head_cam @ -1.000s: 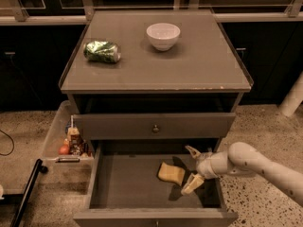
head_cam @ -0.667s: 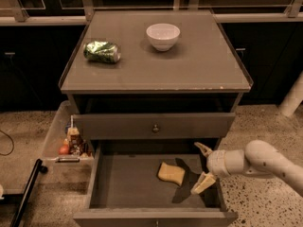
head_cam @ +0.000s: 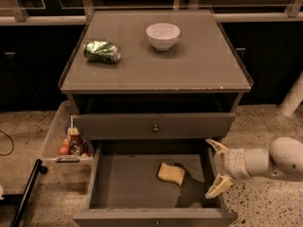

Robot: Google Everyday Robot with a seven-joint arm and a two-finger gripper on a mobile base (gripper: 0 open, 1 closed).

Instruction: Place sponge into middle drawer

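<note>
The middle drawer [head_cam: 123,186] stands pulled out at lower centre, and the sponge [head_cam: 171,173] lies flat on its floor, right of middle. At lower right the gripper [head_cam: 215,167] hangs at the drawer's right wall, jaws spread wide and empty. The placing looks done; the next move is likely to lift the arm clear.
</note>
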